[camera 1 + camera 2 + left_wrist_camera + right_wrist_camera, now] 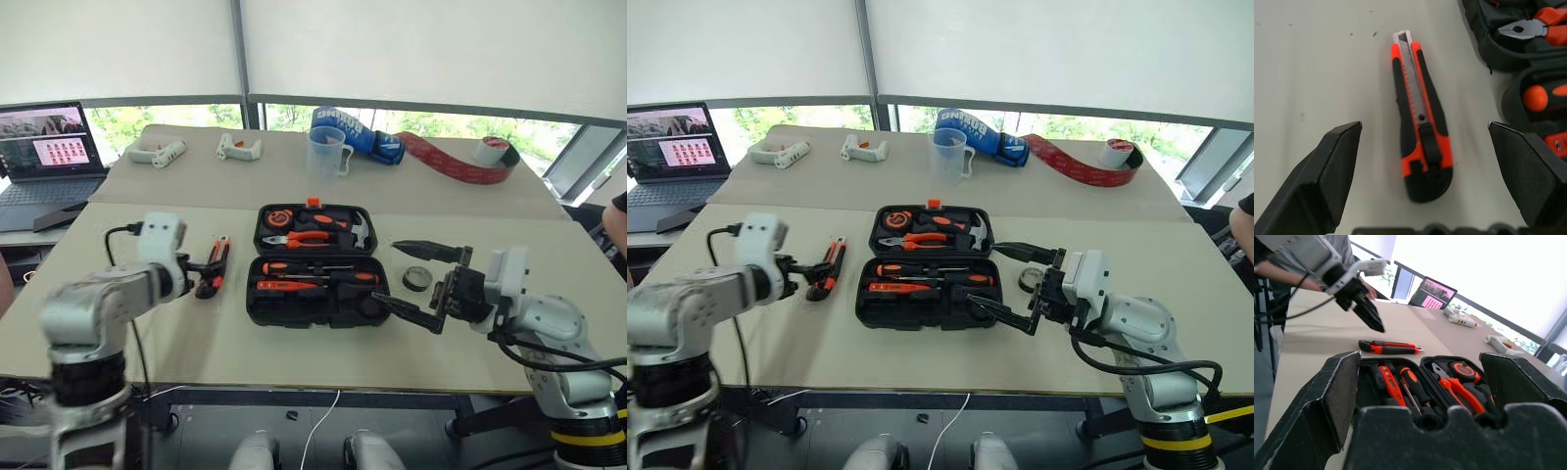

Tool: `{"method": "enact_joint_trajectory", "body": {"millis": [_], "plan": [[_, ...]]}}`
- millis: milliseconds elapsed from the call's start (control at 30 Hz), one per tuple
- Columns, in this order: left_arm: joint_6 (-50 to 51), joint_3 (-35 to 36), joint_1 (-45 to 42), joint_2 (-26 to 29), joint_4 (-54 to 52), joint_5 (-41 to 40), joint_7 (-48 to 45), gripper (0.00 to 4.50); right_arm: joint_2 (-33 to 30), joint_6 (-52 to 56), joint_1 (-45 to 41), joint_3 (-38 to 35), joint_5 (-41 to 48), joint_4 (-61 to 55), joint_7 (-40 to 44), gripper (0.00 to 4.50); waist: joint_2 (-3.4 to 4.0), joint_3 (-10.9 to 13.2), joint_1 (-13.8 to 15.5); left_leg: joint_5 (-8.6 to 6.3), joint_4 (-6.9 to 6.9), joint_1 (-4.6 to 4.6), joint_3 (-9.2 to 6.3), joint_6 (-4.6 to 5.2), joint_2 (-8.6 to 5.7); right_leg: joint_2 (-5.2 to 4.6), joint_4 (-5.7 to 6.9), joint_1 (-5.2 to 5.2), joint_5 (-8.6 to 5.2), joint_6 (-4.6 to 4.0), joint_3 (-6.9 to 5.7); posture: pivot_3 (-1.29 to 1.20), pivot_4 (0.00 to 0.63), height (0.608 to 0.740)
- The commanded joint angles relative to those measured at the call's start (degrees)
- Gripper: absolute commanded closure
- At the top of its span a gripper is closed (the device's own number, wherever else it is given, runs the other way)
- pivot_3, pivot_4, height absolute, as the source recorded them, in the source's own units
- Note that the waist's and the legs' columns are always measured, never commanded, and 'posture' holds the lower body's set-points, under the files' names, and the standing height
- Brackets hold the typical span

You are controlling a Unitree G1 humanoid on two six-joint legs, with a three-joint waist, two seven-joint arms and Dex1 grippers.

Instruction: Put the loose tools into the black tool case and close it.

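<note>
Left claw (209,266): wide open and gripping nothing, hanging right over the utility knife, one finger (1327,171) on each side of it with bare desk between.
Utility knife (1420,142): flat on the desk (294,352), orange and black, just beside the case at its 9 o'clock, blade tip facing the far edge.
Right claw (423,286): spread just as wide, nothing in it, level above the desk at the case's 3 o'clock, one finger (407,313) reaching over the case's near right corner.
Tape roll (416,278): small and black, flat on the desk, sitting between the right claw's two fingers as the head camera sees it; touching or not, I can't tell.
Tool case (318,264): black, open flat at mid-desk, lid half on the far side, orange latch (313,203) at 12 o'clock.
Near half: orange-and-black screwdrivers (313,277) lying crosswise in their recesses.
Lid half: pliers (309,238) with orange grips, a tape measure (277,217) at 10 o'clock, a hammer (361,231) head at 2 o'clock.
Far desk: two white handles (157,153) at 10 and 11 o'clock, a clear measuring jug (327,150) at 12, a big red tape (470,162) strip trailing to its roll at 2.
Laptop (44,157): open, screen lit, far off at 10 o'clock.
Person: an arm behind the left claw in the right wrist view.
</note>
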Motion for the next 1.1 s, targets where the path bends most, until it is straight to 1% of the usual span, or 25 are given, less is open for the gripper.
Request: {"method": "enact_joint_trajectory", "body": {"millis": [33,133,267,367,433,467,500,633,700,733,800,867,933,967,1000,1067,1100], "plan": [[-4.7,-2.5,-1.3,-2.7,4.7,4.9,5.1,0.04,-0.6,-0.8,0.1,-1.5,0.4,-0.5,0.2,0.0,0.0,0.0,-0.3,0.0,-0.07,0.0,-0.01,0.0,-0.04,-0.03,-0.01,-0.02,0.0,0.0,0.01,0.0,0.15,0.74],[-7.1,-3.0,-1.5,-4.2,7.2,6.0,6.0,0.04,-0.8,-0.9,0.2,-1.9,0.3,-0.4,0.1,0.0,-0.01,0.0,-0.5,0.0,-0.21,0.02,-0.04,0.0,-0.07,-0.07,-0.05,-0.03,0.0,0.0,0.01,0.0,0.15,0.74],[-10.9,-6.2,-2.4,-5.6,12.7,8.3,6.8,0.04,-0.9,-1.1,0.4,-1.5,-0.2,-0.5,0.0,0.0,-0.01,0.0,-0.4,0.01,-0.21,0.03,-0.06,0.0,-0.1,-0.11,-0.06,-0.02,0.0,0.0,-0.01,0.0,0.15,0.74],[-11.2,-6.0,-3.7,-7.6,16.4,7.9,6.6,0.04,-1.0,-0.9,0.6,-0.7,-0.6,-2.0,-0.3,0.0,-0.01,0.0,-0.2,0.02,-0.21,0.06,-0.06,-0.01,-0.13,-0.15,-0.05,0.03,0.0,0.02,-0.01,0.0,0.15,0.74],[-11.8,-6.5,-3.4,-7.7,17.9,8.5,6.3,0.04,-0.9,-0.6,0.7,-0.7,-0.5,-2.7,-0.7,0.0,0.01,0.0,0.0,0.04,-0.21,0.08,-0.06,-0.02,-0.15,-0.15,-0.05,0.05,0.01,0.03,-0.01,0.0,0.15,0.74],[-12.2,-6.6,-3.2,-7.7,18.2,8.8,6.2,0.57,-0.9,-0.5,0.9,-0.8,-0.5,-2.9,-0.9,0.0,0.02,0.0,0.0,0.04,-0.21,0.11,-0.06,-0.02,-0.16,-0.15,-0.04,0.06,0.01,0.03,-0.01,0.0,0.15,0.74],[-12.3,-7.0,-2.9,-7.4,18.3,9.1,6.0,0.74,-0.9,-0.4,1.1,-0.9,-0.4,-3.1,-1.0,0.0,0.02,0.0,0.0,0.04,-0.21,0.13,-0.06,-0.03,-0.16,-0.15,-0.03,0.07,0.01,0.03,0.0,0.0,0.15,0.74],[-13.4,-6.8,-2.4,-7.5,18.2,9.4,5.7,2.22,-1.0,-0.3,2.2,-1.4,-0.2,-3.5,-1.5,0.0,0.02,0.0,0.3,0.07,-0.21,0.12,-0.09,-0.04,-0.17,-0.16,-0.03,0.09,0.01,0.04,-0.01,0.0,0.15,0.74],[-14.8,-6.6,-2.0,-6.3,17.8,9.2,4.3,2.75,-1.0,-0.5,2.7,-1.3,-0.3,-3.6,-1.6,0.0,0.02,0.0,0.3,0.08,-0.21,0.12,-0.08,-0.04,-0.18,-0.17,-0.04,0.09,0.02,0.05,0.0,0.0,0.15,0.74],[-16.2,-7.0,-1.6,-5.0,17.5,9.0,2.6,2.76,-1.0,-0.5,2.8,-1.3,-0.4,-3.7,-1.8,0.0,0.02,0.0,0.3,0.08,-0.21,0.12,-0.08,-0.04,-0.18,-0.17,-0.04,0.09,0.02,0.05,0.0,0.0,0.15,0.74],[-24.2,-7.0,-0.3,-0.1,17.5,8.3,-4.7,2.76,-1.1,-0.5,3.2,-1.7,-0.4,-4.0,-2.1,0.0,0.02,0.0,0.2,0.08,-0.21,0.12,-0.08,-0.04,-0.16,-0.15,-0.03,0.06,0.02,0.04,-0.01,0.0,0.15,0.74],[-31.7,-7.2,1.1,7.2,17.3,5.3,-18.3,2.76,-1.8,-0.5,3.8,-2.8,-0.3,-3.6,-2.1,0.0,-0.02,0.0,-0.2,0.09,-0.24,0.07,-0.07,-0.05,-0.11,-0.12,-0.03,-0.02,0.01,0.0,-0.01,0.0,0.15,0.74],[-41.2,-8.4,1.8,14.1,16.8,2.3,-34.3,2.76,-2.8,-1.0,4.4,-4.3,-0.5,-2.6,-1.7,0.0,-0.09,0.1,-0.6,0.11,-0.3,-0.01,-0.05,-0.1,-0.07,-0.1,-0.03,-0.13,-0.03,-0.08,-0.04,0.0,0.15,0.74],[-45.2,-9.6,1.6,16.8,16.9,1.3,-41.5,2.76,-3.6,-1.4,4.6,-5.1,-0.6,-1.7,-1.3,0.0,-0.11,0.1,-0.5,0.11,-0.32,-0.03,-0.05,-0.11,-0.06,-0.12,-0.03,-0.17,-0.05,-0.11,-0.07,0.0,0.15,0.74],[-46.8,-11.5,1.2,19.2,17.0,0.7,-47.0,2.76,-4.4,-1.9,4.6,-6.0,-0.8,-0.7,-0.8,0.0,-0.1,0.1,-0.5,0.11,-0.36,-0.04,-0.02,-0.11,-0.07,-0.15,-0.07,-0.18,-0.06,-0.14,-0.08,0.0,0.15,0.74],[-51.2,-17.7,-0.6,22.4,15.0,0.8,-58.1,2.76,-6.8,-3.3,4.9,-8.8,-1.1,2.7,1.4,0.0,-0.07,0.1,0.2,0.11,-0.42,0.01,0.04,-0.1,-0.09,-0.26,-0.18,-0.08,-0.18,-0.29,-0.09,0.0,0.15,0.74],[-52.7,-20.2,-1.3,23.4,14.2,1.3,-61.7,2.76,-7.7,-3.9,5.2,-9.7,-1.0,3.9,2.4,0.0,-0.06,0.1,0.6,0.11,-0.43,0.01,0.11,-0.1,-0.11,-0.27,-0.29,-0.05,-0.24,-0.36,-0.09,0.0,0.15,0.74]]}}
